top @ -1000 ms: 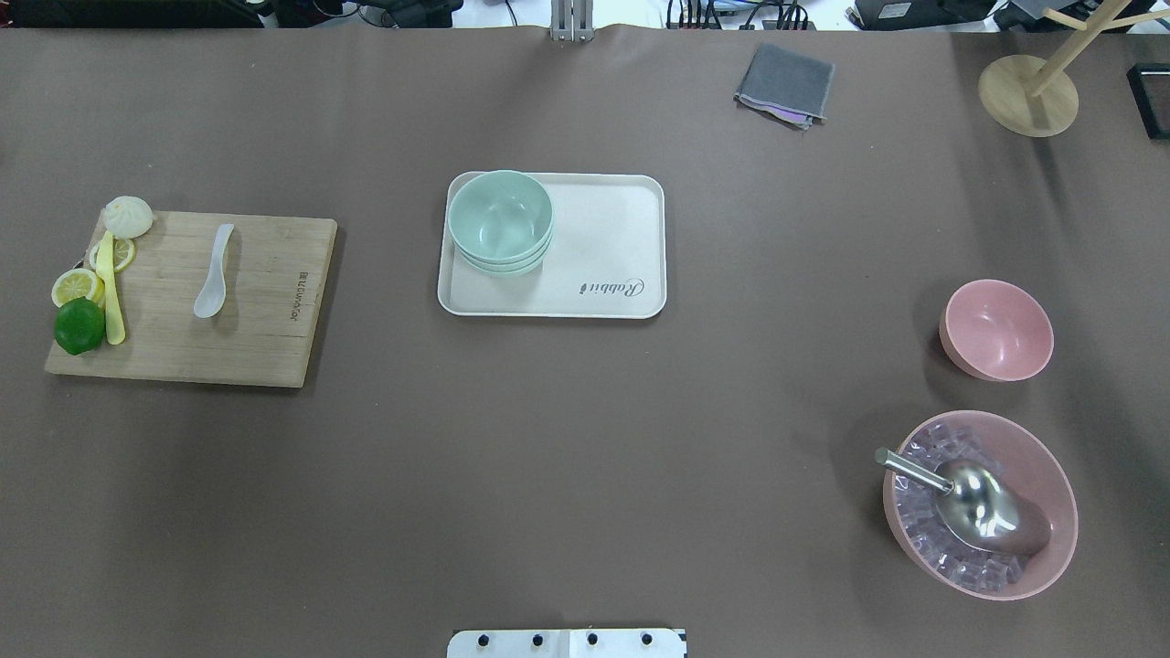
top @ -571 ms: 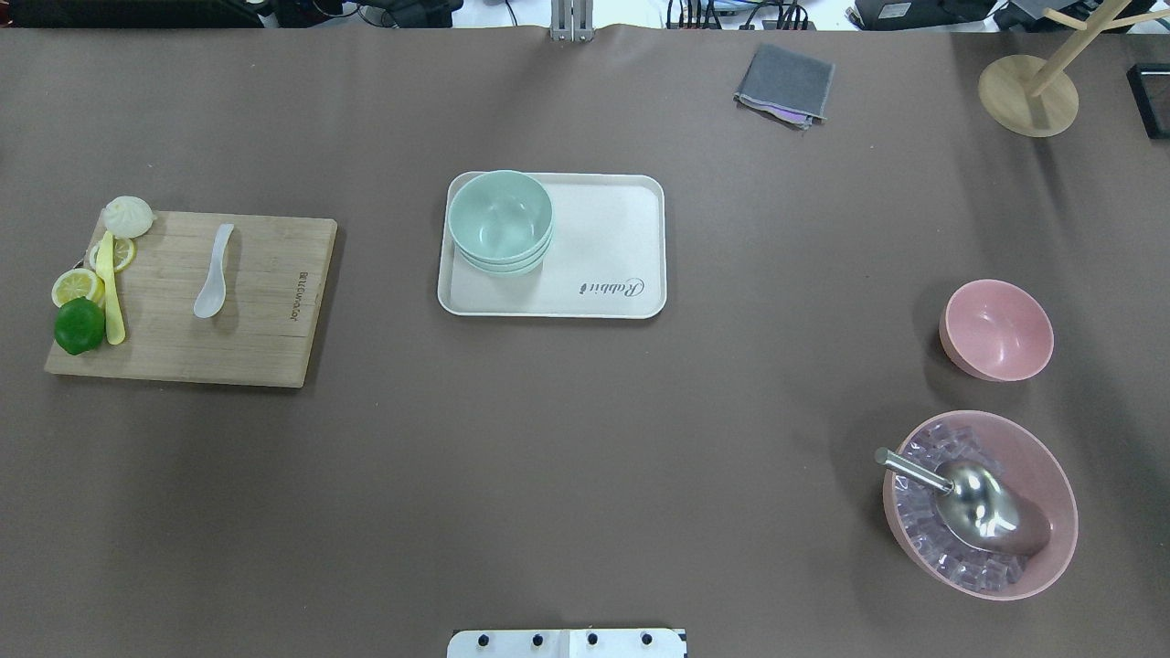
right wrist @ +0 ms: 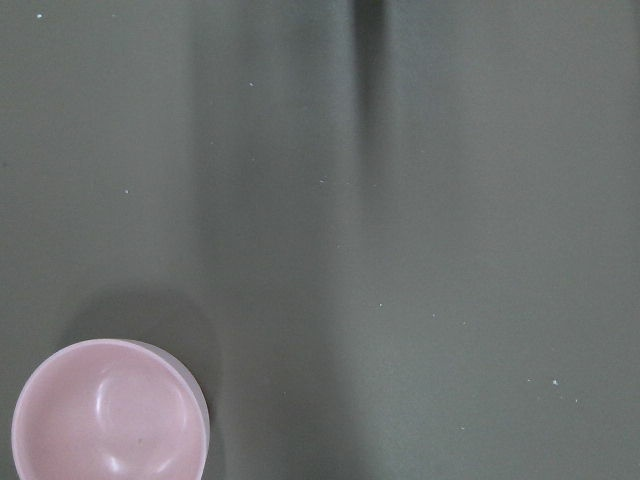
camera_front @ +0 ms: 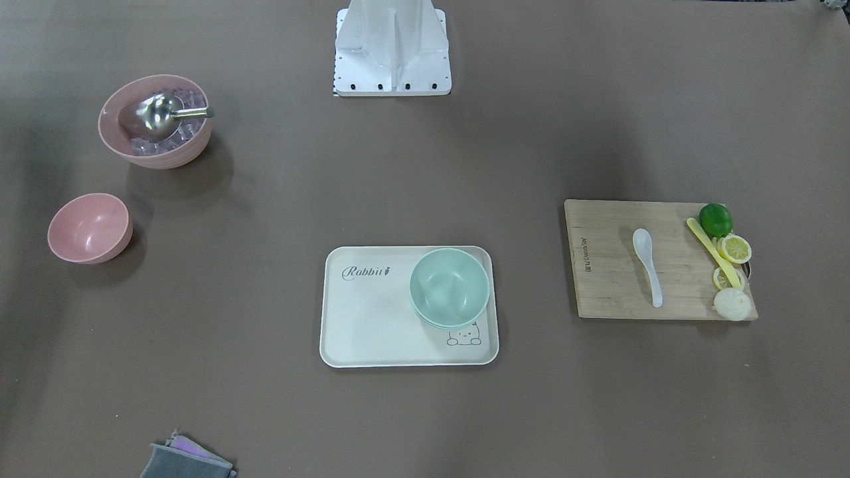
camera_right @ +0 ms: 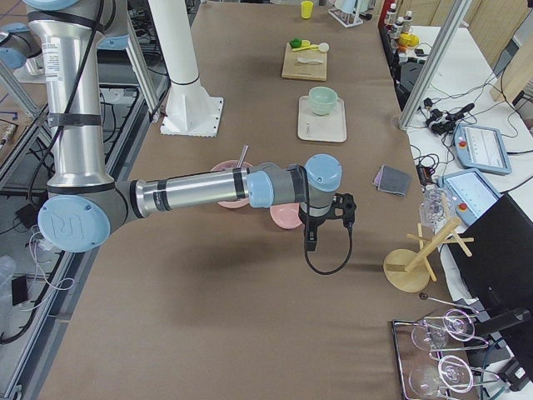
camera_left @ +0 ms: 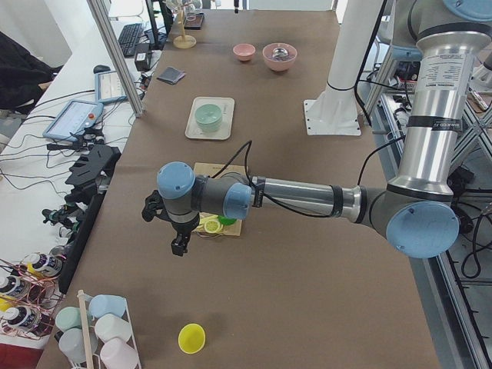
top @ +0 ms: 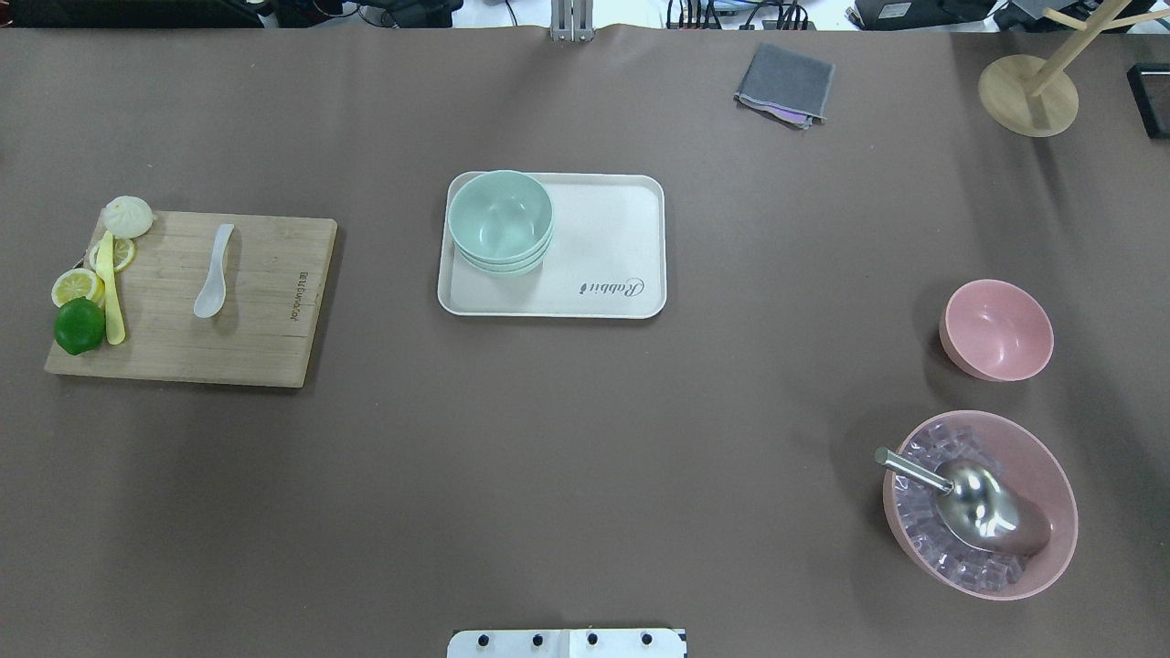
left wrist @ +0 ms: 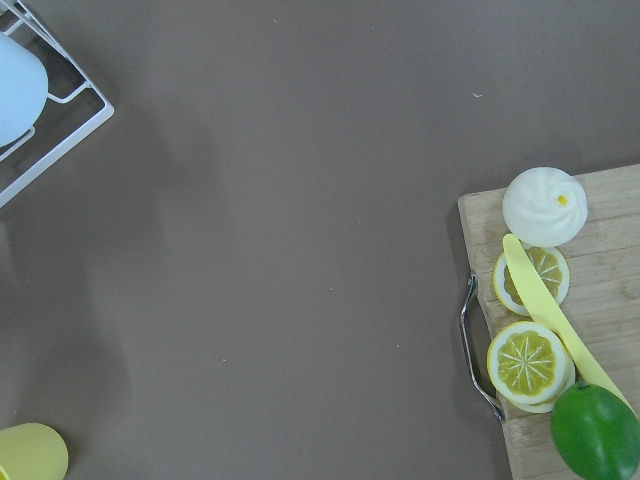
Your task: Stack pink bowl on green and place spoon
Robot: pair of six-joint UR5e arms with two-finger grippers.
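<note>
An empty pink bowl [top: 996, 329] stands on the table at the right; it also shows in the right wrist view [right wrist: 108, 420]. Stacked green bowls [top: 500, 222] sit in the left end of a cream tray [top: 608, 228] at the table's middle. A white spoon [top: 213, 272] lies on a wooden cutting board [top: 265, 302] at the left. My left gripper [camera_left: 178, 246] hangs beyond the board's outer end, and my right gripper [camera_right: 311, 243] hangs just past the pink bowl. Both show only in the side views, so I cannot tell if they are open or shut.
A large pink bowl [top: 1051, 475] of ice cubes with a metal scoop [top: 973, 503] stands near the pink bowl. A lime [top: 79, 325], lemon slices, a yellow knife and a bun lie on the board's left end. A grey cloth [top: 786, 82] and a wooden stand [top: 1028, 91] are at the back right.
</note>
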